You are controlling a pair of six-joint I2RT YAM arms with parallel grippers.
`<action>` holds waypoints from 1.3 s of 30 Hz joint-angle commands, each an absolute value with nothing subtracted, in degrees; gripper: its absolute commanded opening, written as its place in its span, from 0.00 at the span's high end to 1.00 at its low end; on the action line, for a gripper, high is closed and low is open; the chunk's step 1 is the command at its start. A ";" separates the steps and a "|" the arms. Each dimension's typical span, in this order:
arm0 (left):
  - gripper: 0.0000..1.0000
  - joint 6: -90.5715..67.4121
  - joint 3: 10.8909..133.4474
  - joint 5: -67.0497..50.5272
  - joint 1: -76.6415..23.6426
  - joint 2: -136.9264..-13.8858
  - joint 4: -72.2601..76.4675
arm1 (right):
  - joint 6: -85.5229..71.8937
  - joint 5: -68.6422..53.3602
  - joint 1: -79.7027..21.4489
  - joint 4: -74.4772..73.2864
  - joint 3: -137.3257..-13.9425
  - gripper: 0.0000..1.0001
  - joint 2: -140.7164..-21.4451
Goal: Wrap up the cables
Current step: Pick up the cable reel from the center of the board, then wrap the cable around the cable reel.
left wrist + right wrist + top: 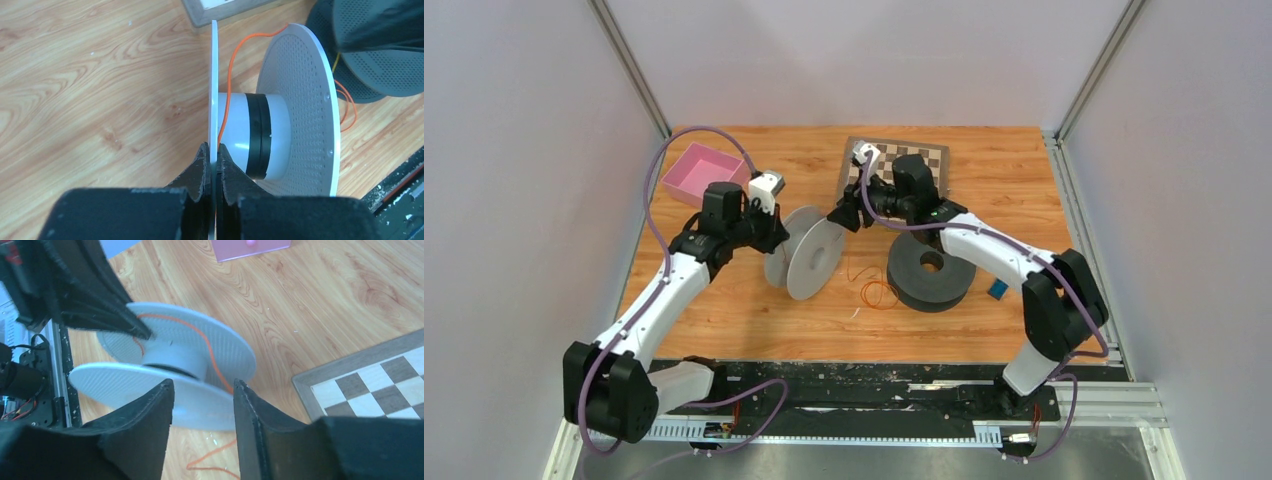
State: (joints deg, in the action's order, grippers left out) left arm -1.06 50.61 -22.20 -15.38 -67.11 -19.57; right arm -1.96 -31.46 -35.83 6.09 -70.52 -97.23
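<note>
Orange-red thin cable (228,85): one strand over the hub of the white perforated plastic spool (305,110); slack loops lie on the right arm's side.
Left gripper (214,152): clamped on a flange rim.
Right gripper (202,390): jaws apart; we judge it nearer the slack.

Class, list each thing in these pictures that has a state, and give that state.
White spool: on edge, held.
Left gripper: shut on the white spool's rim.
Right gripper: open, beside the spool.
Orange cable: partly over the spool's core, rest loosely coiled.
Black spool: lying flat.
Pink box: open.
</note>
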 commanded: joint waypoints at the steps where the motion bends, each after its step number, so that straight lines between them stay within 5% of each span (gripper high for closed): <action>1: 1.00 -4.94 55.16 -16.06 -15.02 -62.53 -20.55 | -2.27 -30.42 -35.99 5.52 -66.44 0.51 -88.21; 8: 1.00 -8.24 60.89 -13.12 -14.94 -57.90 -28.33 | -0.27 -36.59 -36.17 20.73 -51.27 0.41 -80.90; 14: 1.00 -9.89 65.61 -11.34 -14.90 -52.61 -31.86 | 4.44 -28.95 -39.11 40.35 -38.19 0.35 -77.80; 31: 1.00 -19.01 76.39 -15.28 -14.93 -48.42 -35.49 | 4.49 -39.73 -44.14 54.09 -40.68 0.29 -90.27; 39: 1.00 -23.93 79.47 -13.98 -14.92 -47.82 -34.57 | 6.65 -34.38 -45.88 54.90 -42.96 0.27 -93.39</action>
